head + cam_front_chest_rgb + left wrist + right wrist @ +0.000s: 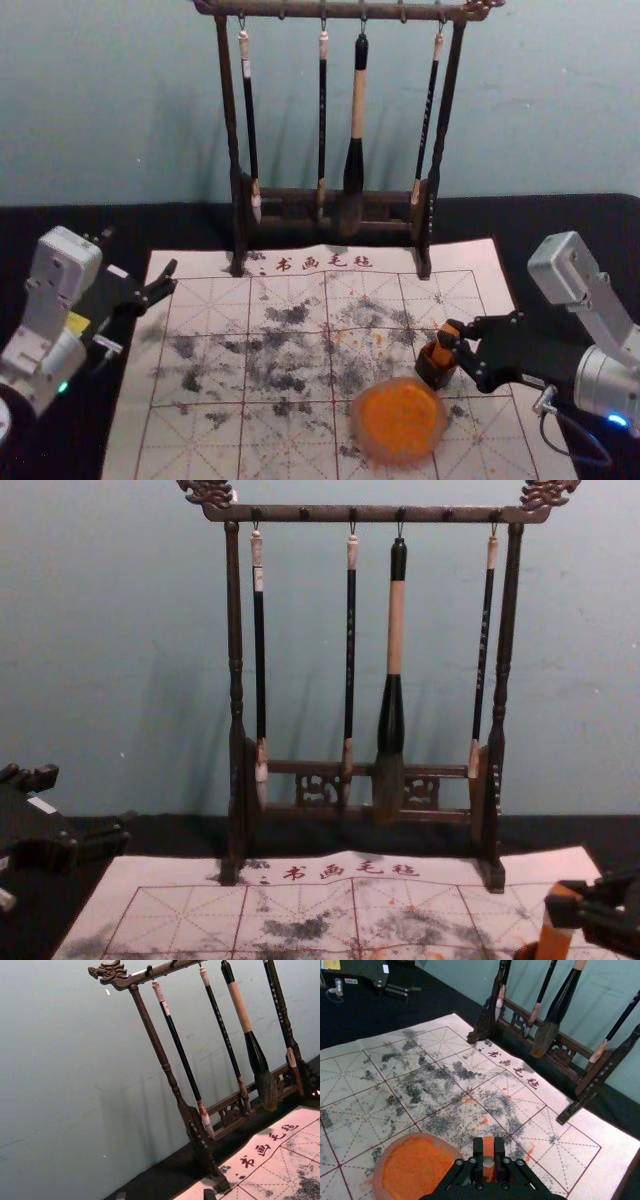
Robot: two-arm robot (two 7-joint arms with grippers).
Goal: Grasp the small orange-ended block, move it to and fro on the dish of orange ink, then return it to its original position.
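Right end effector (pixel 452 337) pinches squared orange block (pixel 555 932); left (pixel 169 280) at blotchy mat (pixel 146 345) edge.

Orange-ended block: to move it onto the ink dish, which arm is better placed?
Right, I judge: the right gripper holds the block at the dark holder, beside the ink dish; the left gripper hangs by the mat's left edge.

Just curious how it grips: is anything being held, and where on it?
Yes: the right end effector holds the orange block near its upper end.
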